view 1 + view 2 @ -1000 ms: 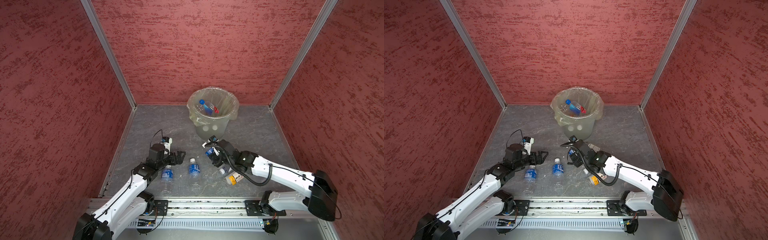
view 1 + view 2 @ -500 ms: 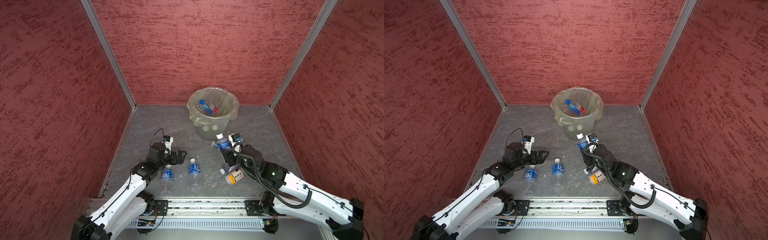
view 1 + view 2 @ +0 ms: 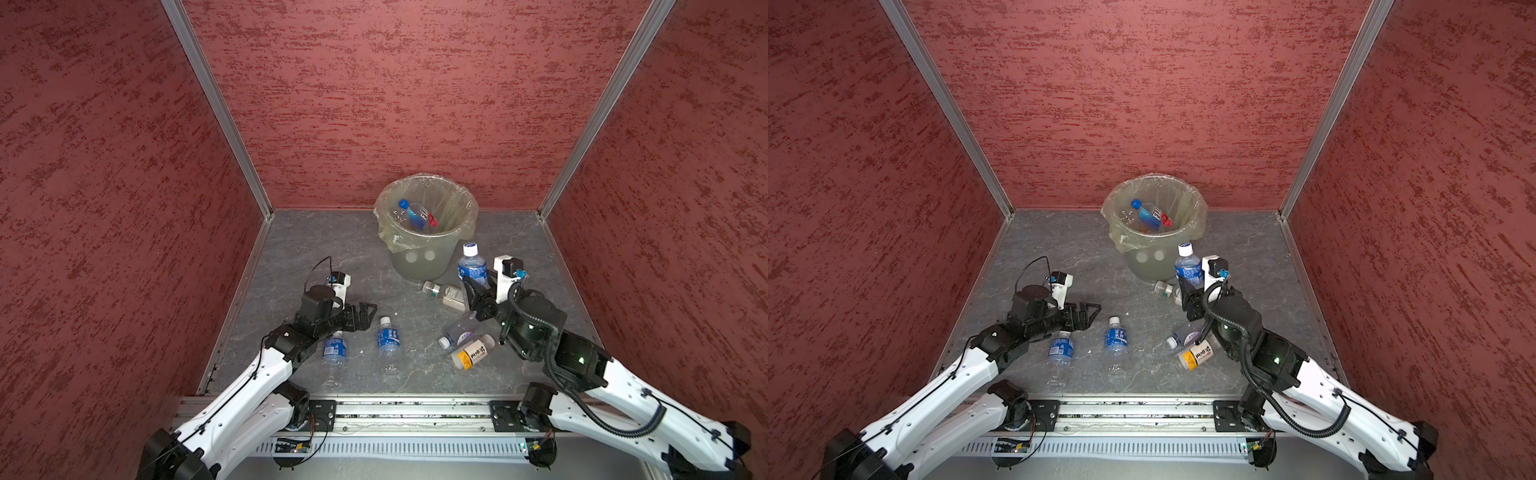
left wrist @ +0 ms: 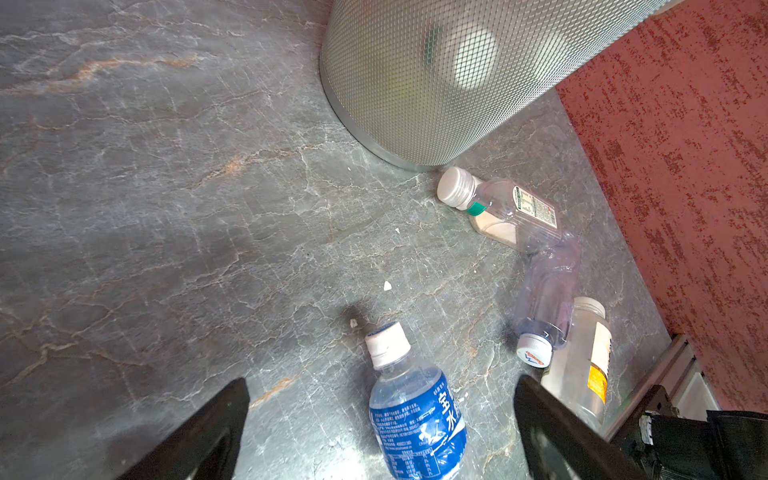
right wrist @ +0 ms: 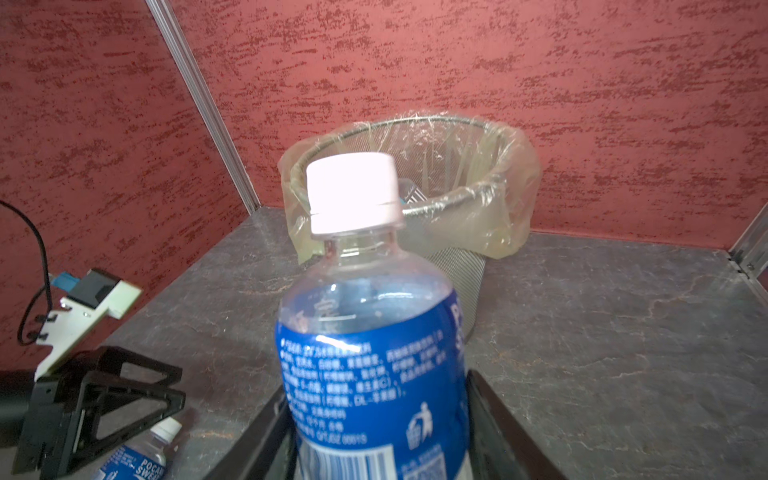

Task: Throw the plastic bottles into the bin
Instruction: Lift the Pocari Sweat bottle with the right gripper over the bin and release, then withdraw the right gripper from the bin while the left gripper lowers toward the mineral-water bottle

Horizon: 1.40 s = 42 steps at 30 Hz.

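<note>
The bin [image 3: 426, 243] [image 3: 1156, 249] stands at the back, its bag folded over the rim, with a blue-capped bottle [image 3: 413, 214] inside. My right gripper [image 3: 478, 286] [image 5: 374, 415] is shut on an upright blue-label bottle with a white cap [image 3: 471, 268] [image 3: 1187, 266] [image 5: 370, 332], lifted beside the bin's near right side. My left gripper [image 3: 363, 313] [image 4: 382, 382] is open low over the floor. A blue-label bottle [image 3: 389, 338] [image 4: 415, 415] lies on the floor to the right of its fingers, and another [image 3: 334, 349] lies under that arm.
A green-banded bottle [image 3: 444, 293] [image 4: 507, 208], a crushed clear bottle [image 3: 459, 332] and a yellow-label bottle [image 3: 471, 353] lie on the grey floor under my right arm. Red walls close three sides. A metal rail [image 3: 415, 411] runs along the front.
My right gripper has risen with the blue-label bottle and moved to the right, ending beside the bin. The left arm has not moved.
</note>
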Available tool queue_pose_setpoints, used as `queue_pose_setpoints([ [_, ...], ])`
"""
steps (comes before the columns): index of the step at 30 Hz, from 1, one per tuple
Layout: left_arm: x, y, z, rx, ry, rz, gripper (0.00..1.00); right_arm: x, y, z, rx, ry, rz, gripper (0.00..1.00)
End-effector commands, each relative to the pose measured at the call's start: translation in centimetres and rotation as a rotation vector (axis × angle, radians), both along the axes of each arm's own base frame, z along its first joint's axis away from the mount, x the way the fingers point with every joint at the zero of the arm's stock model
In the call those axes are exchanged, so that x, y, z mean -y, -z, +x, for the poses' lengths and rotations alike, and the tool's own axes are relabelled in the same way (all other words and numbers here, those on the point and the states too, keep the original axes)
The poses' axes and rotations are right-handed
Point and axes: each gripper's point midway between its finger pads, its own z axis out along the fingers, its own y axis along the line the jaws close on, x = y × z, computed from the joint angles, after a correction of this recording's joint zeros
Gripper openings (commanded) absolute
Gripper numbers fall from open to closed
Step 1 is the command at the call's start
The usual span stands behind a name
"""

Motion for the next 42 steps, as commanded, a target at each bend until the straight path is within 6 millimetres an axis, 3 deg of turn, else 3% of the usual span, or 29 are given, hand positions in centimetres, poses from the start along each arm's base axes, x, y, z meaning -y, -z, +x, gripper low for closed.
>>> queue_pose_setpoints([
  [1, 0.1, -0.8, -0.1, 0.018, -0.001, -0.005, 1.00, -0.5, -4.3, 1.1, 0.100, 0.039, 0.026, 0.59],
  [5, 0.0, -0.7, -0.6, 0.020, -0.002, -0.017, 1.00, -2.6, -8.4, 4.0, 0.172, 0.068, -0.008, 0.61],
  [7, 0.0, -0.5, -0.9, 0.018, -0.001, -0.021, 1.00, -3.5, -10.8, 6.4, 0.203, 0.074, 0.001, 0.61],
  [9, 0.1, -0.4, -1.1, 0.015, 0.010, -0.029, 1.00, -4.1, -13.2, 10.1, 0.223, 0.080, 0.021, 0.65],
  [11, 0.4, -0.4, -1.4, 0.010, 0.024, -0.037, 1.00, -4.5, -14.0, 14.7, 0.200, 0.101, 0.017, 0.81],
  [13, 0.5, -0.5, -1.6, 0.002, 0.035, -0.040, 1.00, -4.8, -13.4, 19.1, 0.145, 0.122, -0.009, 0.94],
  [14, 0.6, -0.6, -1.8, 0.000, 0.038, -0.043, 1.00, -4.5, -13.2, 20.8, 0.120, 0.146, -0.012, 0.97],
  [16, 0.6, -0.8, -2.0, 0.001, 0.043, -0.048, 1.00, -3.9, -13.2, 22.1, 0.097, 0.161, -0.001, 0.99],
  [20, 0.7, -0.9, -2.5, -0.007, 0.040, -0.058, 0.99, -2.9, -14.8, 20.8, 0.134, 0.155, 0.043, 0.99],
  [28, 1.2, -1.0, -2.5, -0.021, 0.018, -0.023, 0.99, -1.1, -14.6, 17.2, 0.126, 0.145, 0.069, 0.99],
  [42, 3.5, -0.9, -2.7, -0.030, 0.039, 0.016, 0.98, 1.3, -7.0, 14.0, -0.012, 0.173, 0.008, 0.96],
])
